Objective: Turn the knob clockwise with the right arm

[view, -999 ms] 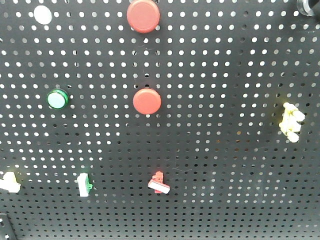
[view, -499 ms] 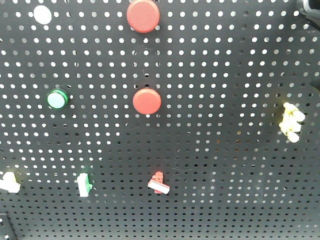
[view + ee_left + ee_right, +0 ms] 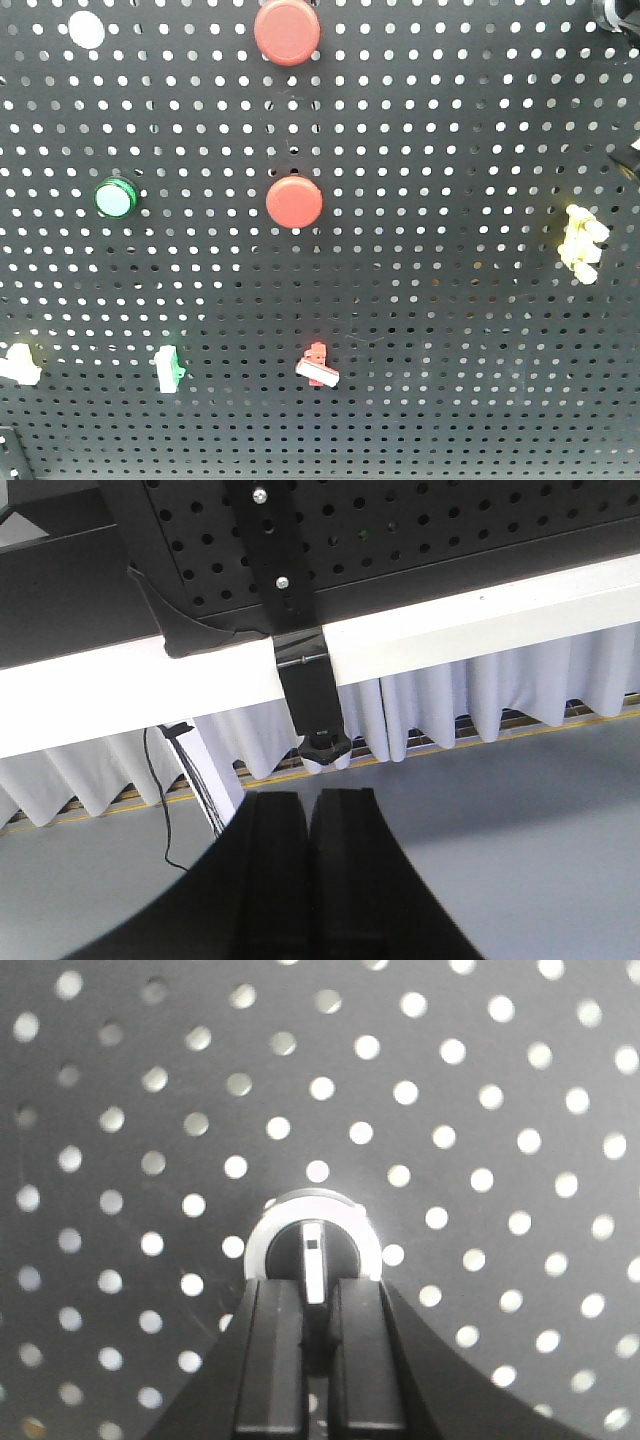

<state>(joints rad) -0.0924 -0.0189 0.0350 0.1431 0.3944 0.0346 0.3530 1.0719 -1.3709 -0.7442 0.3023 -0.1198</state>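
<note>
Knob [image 3: 312, 1245] sits just above our right pincer [image 3: 318, 1295]; can't tell if we're clamped. Loose pinch, and twisting slips.

1. The white table [image 3: 480, 605] carries a black board full of holes [image 3: 420, 520], upright near its edge.
2. A black bracket [image 3: 305, 680] runs down over that edge.
3. Pleated white cloth [image 3: 500, 695] hangs beneath, above grey floor [image 3: 540, 830].

Black perforated pegboard [image 3: 450, 330], silver-ringed black knob [image 3: 312, 1242]
</note>
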